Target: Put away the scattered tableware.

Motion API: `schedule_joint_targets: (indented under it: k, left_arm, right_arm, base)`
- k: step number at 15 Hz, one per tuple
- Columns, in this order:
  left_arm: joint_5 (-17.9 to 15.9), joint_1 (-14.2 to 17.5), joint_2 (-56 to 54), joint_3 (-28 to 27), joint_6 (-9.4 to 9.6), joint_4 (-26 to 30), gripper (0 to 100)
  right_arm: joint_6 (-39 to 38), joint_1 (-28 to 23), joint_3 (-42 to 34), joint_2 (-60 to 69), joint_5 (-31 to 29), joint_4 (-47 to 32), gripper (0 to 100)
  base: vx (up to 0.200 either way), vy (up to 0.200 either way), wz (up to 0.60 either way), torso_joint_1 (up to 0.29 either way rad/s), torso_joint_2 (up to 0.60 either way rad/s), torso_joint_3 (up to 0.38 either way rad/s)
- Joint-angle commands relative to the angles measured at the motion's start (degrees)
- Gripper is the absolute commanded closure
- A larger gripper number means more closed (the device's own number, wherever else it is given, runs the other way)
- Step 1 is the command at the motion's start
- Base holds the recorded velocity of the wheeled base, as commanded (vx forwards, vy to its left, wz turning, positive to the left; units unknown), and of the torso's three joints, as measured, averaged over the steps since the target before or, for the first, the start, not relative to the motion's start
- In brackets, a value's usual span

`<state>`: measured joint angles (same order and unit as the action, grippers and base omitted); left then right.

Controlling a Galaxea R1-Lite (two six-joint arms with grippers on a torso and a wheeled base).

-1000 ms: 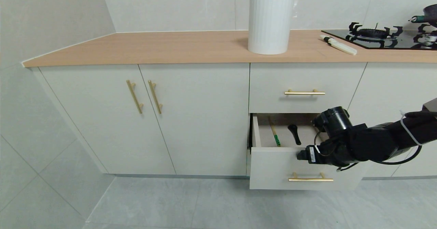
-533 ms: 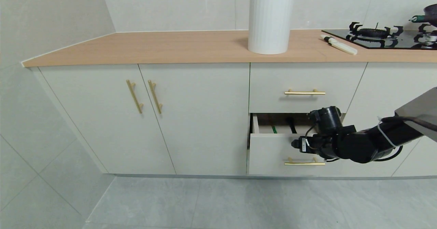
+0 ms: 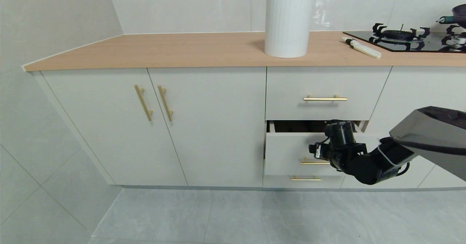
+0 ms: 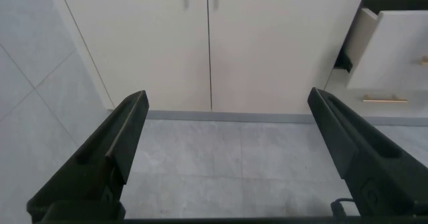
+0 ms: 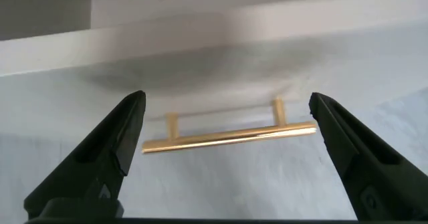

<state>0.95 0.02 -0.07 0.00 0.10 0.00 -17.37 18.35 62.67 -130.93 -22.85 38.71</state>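
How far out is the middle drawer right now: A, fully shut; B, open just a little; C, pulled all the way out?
B: the drawer front stands slightly proud, with a dark gap between it and the top drawer.

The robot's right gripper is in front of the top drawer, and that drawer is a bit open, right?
Not the top: the right gripper is in front of the middle drawer, which is a bit open. The head view shows it.

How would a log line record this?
right claw: open, facing gold bar handle | white cabinet drawer: slightly ajar | left claw: open
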Motion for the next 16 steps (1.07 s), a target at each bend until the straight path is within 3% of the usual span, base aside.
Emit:
schedule_joint_targets:
  k: [1, 7, 16]
  left_arm:
    - [0.02, 0.06, 0.07, 0.0, -0.01, 0.0, 0]
    - [0.02, -0.02, 0.07, 0.0, -0.01, 0.0, 0]
    - [0.02, -0.02, 0.07, 0.0, -0.01, 0.0, 0]
  right_arm:
    - [-0.03, 0.02, 0.26, -2.14, -0.27, 0.85, 0]
    - [-1.88, -0.86, 5.44, -6.27, -3.79, 4.19, 0]
    - [-7.06, -4.11, 13.71, -10.4, -4.05, 4.01, 0]
  base:
    - [0.0, 0.0, 0.0, 0.0, 0.0, 0.0]
    - [0.0, 0.0, 0.0, 0.0, 0.0, 0.0]
    - [0.0, 0.0, 0.0, 0.0, 0.0, 0.0]
